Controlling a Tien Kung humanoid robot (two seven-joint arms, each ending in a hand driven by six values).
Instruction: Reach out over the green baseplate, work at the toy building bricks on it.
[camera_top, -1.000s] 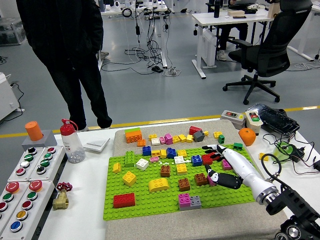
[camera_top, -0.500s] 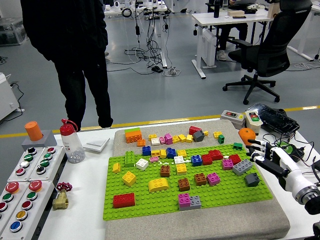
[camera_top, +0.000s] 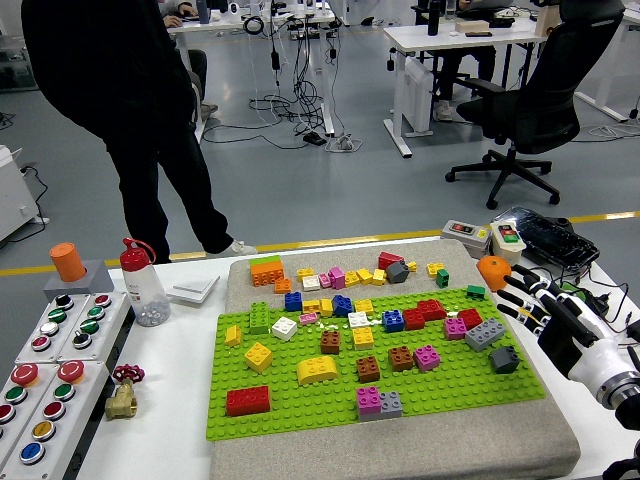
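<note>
Green baseplate (camera_top: 300, 405) fills the lower middle of the frame, toy bricks (camera_top: 400, 320) scattered across it. At the right edge the right hand (camera_top: 545, 310) hovers beside the plate, fingers spread, empty. Next, probably, reaching inward to the grey brick (camera_top: 485, 333) nearby.

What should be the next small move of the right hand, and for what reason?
Probably it should reach left, back over the green baseplate, toward the grey bricks near its right edge. The right hand is beside the baseplate, past that edge, fingers spread and holding nothing, so it touches no brick now. These grey bricks look like the closest ones to it.
</note>
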